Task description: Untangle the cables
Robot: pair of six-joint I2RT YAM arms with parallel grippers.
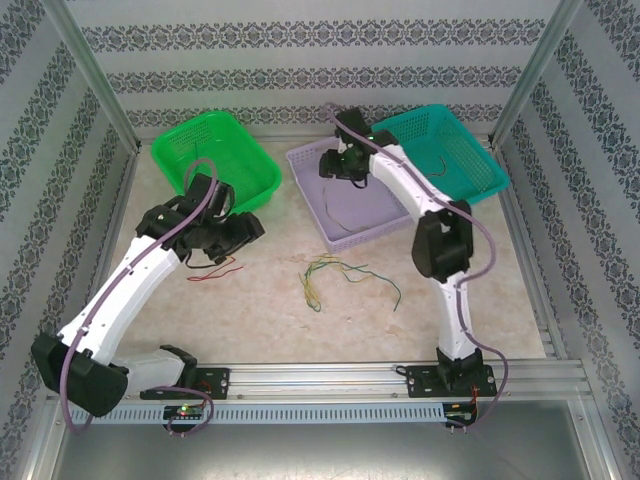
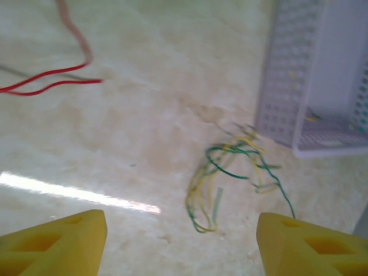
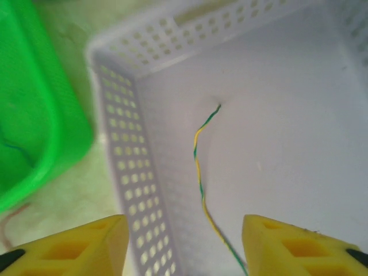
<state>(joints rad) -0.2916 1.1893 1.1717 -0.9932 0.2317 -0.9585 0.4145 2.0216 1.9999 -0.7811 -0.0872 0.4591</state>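
- Running along the near edge, a metal rail point(image 1: 330, 378) is seen with both arm bases bolted to it.
- A pale, marble-patterned table point(image 1: 270, 320) is spread beyond it.
- A loose tangle of green and yellow cables point(image 1: 325, 275) point(image 2: 230, 172) is laid on the bare table, between the arms.
- A red cable point(image 1: 212, 270) point(image 2: 52, 80) is laid apart from it, to the left.
- The left gripper point(image 1: 240, 232) point(image 2: 181, 221) is held above the table with its fingers spread and nothing between them.
- A lavender basket point(image 1: 350, 240) point(image 2: 287, 86) point(image 3: 126, 161) is set beyond the tangle; one yellow-green cable point(image 3: 201, 167) is seen inside it.
- The right gripper point(image 1: 335, 165) point(image 3: 184, 224) is held over that basket, its fingers parted, with no grip on the cable.
- A green basket point(image 1: 215, 160) point(image 3: 34, 115) and a teal basket point(image 1: 445, 150) are placed on either side of it.
- Patterned walls point(image 1: 300, 40) are set around the table.
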